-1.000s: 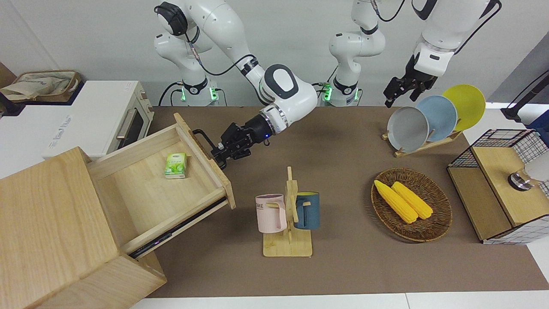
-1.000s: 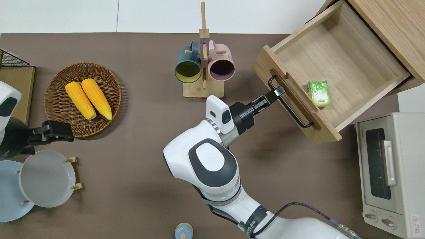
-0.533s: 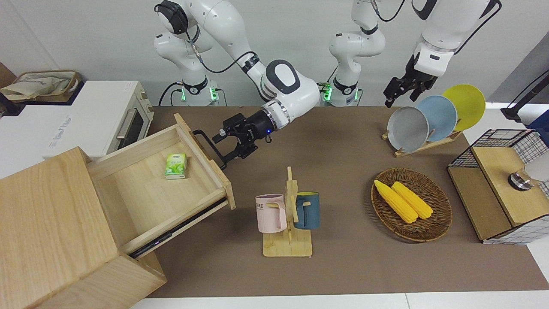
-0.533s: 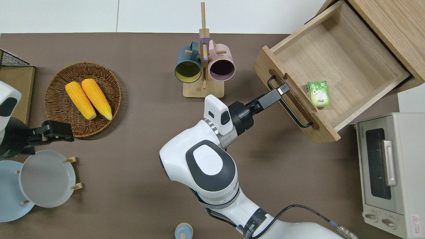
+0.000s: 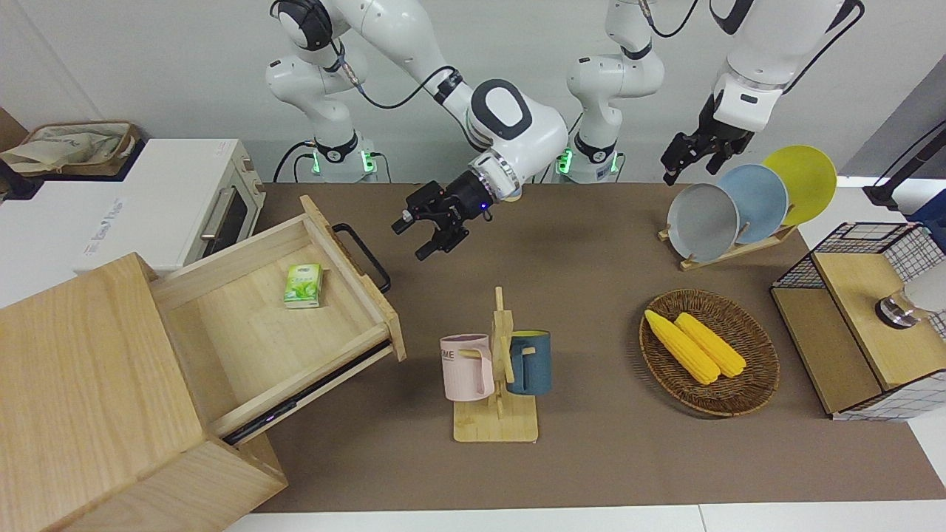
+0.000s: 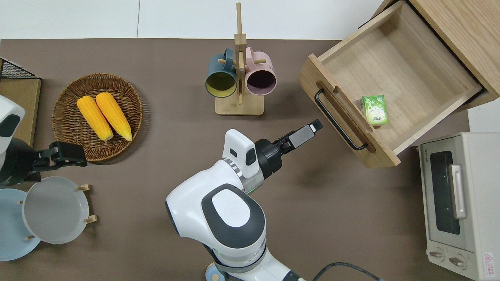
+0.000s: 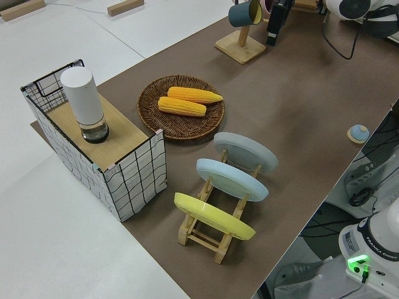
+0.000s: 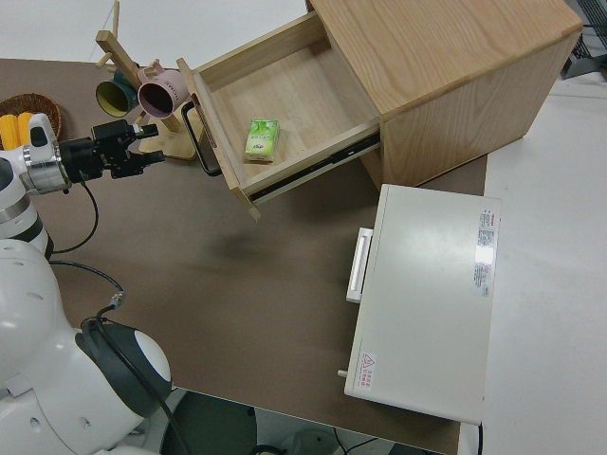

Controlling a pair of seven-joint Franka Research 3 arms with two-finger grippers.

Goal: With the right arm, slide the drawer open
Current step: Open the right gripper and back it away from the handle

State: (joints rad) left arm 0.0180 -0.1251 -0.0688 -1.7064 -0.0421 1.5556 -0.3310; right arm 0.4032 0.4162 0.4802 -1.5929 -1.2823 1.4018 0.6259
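Note:
The wide light-wood drawer point(image 5: 259, 318) stands pulled out of the pale cabinet point(image 5: 81, 384), and shows in the overhead view too point(image 6: 398, 66). Its black bar handle point(image 5: 362, 255) point(image 6: 340, 121) is free. A green packet point(image 5: 303, 286) point(image 6: 375, 110) lies inside the drawer by its front panel. My right gripper point(image 5: 414, 238) point(image 6: 312, 127), with a blue light at the wrist, is open and empty. It hangs over the brown mat a short way off the handle, its fingertips pointing at it. The left arm is parked.
A wooden mug rack point(image 5: 495, 369) with a pink and a blue mug stands near the drawer's front corner. A white toaster oven point(image 5: 185, 199) sits beside the cabinet. A basket with corn point(image 5: 709, 351), a plate rack point(image 5: 746, 203) and a wire-grid box point(image 5: 857, 325) stand toward the left arm's end.
My right gripper has let go of the drawer handle, opened and drawn back from it toward the robots. The drawer stays pulled out.

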